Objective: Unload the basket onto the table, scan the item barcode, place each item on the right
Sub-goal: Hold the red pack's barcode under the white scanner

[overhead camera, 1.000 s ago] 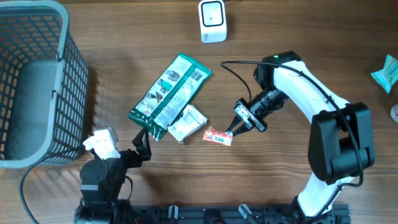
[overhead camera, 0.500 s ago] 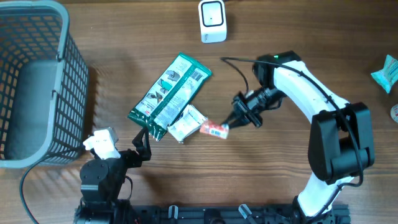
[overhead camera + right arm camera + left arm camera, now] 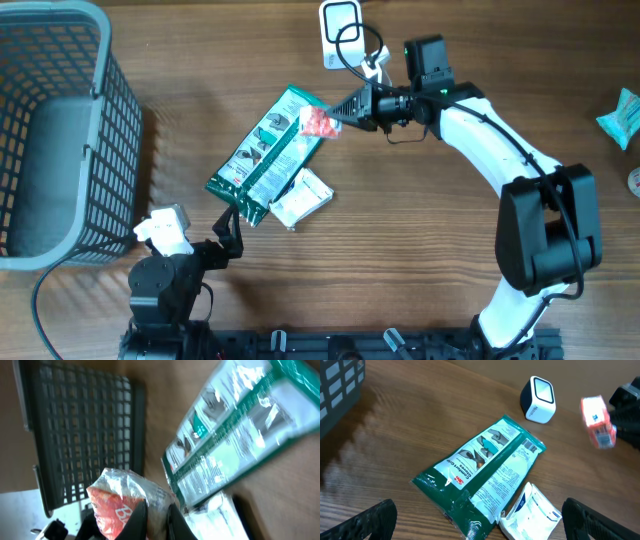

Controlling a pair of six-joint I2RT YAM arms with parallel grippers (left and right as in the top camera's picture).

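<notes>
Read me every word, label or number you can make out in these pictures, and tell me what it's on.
"Comfort Grip": on the green package, left wrist view.
"3M", red logo: same package, beside those words.
Lettering on the red packet in the right tool: too blurred to read.
Print on the white pouch: too small to read.

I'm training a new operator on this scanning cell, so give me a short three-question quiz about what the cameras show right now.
1. True or false: the red packet is lying loose, ungripped.
2. Which gripper holds it? A) left B) right
3. Name the white device standing nearest the packet.
Key: 1 false; 2 B, the right gripper; 3 the barcode scanner.
</notes>
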